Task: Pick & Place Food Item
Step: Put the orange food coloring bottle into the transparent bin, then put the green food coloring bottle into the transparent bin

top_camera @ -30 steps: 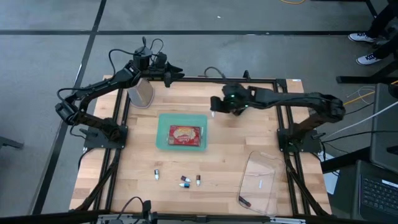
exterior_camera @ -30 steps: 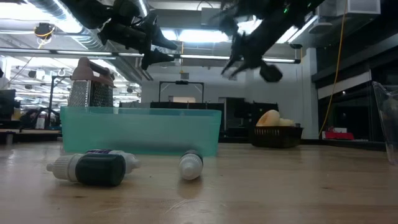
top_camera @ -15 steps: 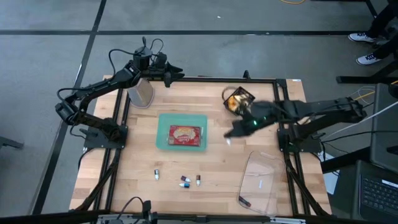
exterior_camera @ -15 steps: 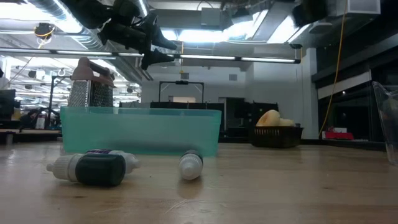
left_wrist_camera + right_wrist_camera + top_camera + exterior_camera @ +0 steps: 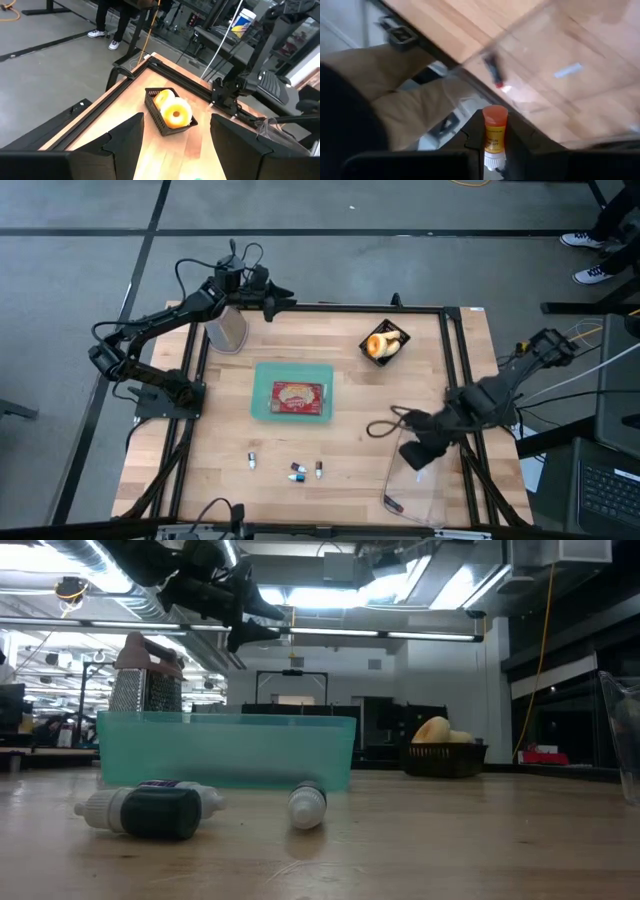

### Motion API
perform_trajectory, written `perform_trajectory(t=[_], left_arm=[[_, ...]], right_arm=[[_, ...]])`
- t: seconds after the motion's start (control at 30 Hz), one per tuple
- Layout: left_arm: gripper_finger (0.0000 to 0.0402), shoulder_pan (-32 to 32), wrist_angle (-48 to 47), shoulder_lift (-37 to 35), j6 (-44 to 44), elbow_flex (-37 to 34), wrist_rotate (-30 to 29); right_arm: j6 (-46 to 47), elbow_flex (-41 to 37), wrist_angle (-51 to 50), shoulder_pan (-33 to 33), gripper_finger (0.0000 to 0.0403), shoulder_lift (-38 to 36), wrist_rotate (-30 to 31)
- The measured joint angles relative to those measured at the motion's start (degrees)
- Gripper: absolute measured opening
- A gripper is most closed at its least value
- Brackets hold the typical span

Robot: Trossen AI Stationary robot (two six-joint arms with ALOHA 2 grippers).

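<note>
Right gripper (image 5: 412, 460) is clenched on a small bottle (image 5: 493, 136) with an orange cap, label yellow-orange, pinched between its two dark fingers (image 5: 470, 142). From above, the right arm is folded back over the near right part of the table (image 5: 350, 410), gripper hanging above the far edge of the clear plastic container (image 5: 418, 478). The right wrist view looks down through that clear container to the wood; something small, dark and red lies inside it, plus a pale strip, too blurred to identify

Left gripper (image 5: 285, 300) is released, fingers (image 5: 125, 140) spread wide with nothing between them. It hovers at the far left edge of the table, just beside the metal grater (image 5: 227, 330), pointing across toward the black basket (image 5: 385, 345)

That basket sits near the far right corner and holds a glazed donut (image 5: 176, 113) with another pale bread item behind it. Basket is well apart from both grippers

Teal tray (image 5: 292, 392) sits mid-table with a red and yellow food packet (image 5: 297, 396) lying flat inside. Nearer the front edge, four small bottles (image 5: 298, 470) lie loose on the wood: one off to the left, three close together. The low view shows three of them on their sides in front of the tray, grater upright behind it, basket off to the right
</note>
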Motion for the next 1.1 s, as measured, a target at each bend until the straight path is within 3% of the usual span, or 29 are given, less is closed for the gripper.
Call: perform_trajectory(t=[0.13,0.4,0.57,0.73,0.9,1.0,1.1], left_arm=[[0.0223,-0.1,-0.8,0.0,1.4,0.0,0.6],[0.0223,-2.5,-4.6,0.0,3.9,0.0,-1.4],[0.0223,-4.5,-4.0,0.0,2.8,0.0,-2.8],[0.0223,-6.2,-3.4,-0.3,0.0,0.0,-4.8],[0.0223,-10.2,-5.0,-2.7,-4.8,0.7,-12.6],[0.0223,-14.9,-15.9,-3.7,-4.3,5.6,-19.7],[0.0223,-20.6,-32.1,-3.7,-3.6,12.8,-30.6]], right_arm=[[2.7,0.0,-2.1,2.2,0.0045,2.7,0.0],[3.3,-2.7,-2.5,2.7,0.0047,11.9,-5.6],[-0.2,-3.0,-2.7,1.7,0.0122,14.5,-7.5],[-7.3,-3.0,-12.1,1.2,0.0216,14.5,-0.8],[-19.9,-3.0,-22.9,1.1,0.0253,14.0,8.8],[-20.5,-3.8,-25.7,0.7,0.0248,11.2,17.0],[-14.3,-9.0,-27.2,2.0,0.0233,4.4,23.0]])
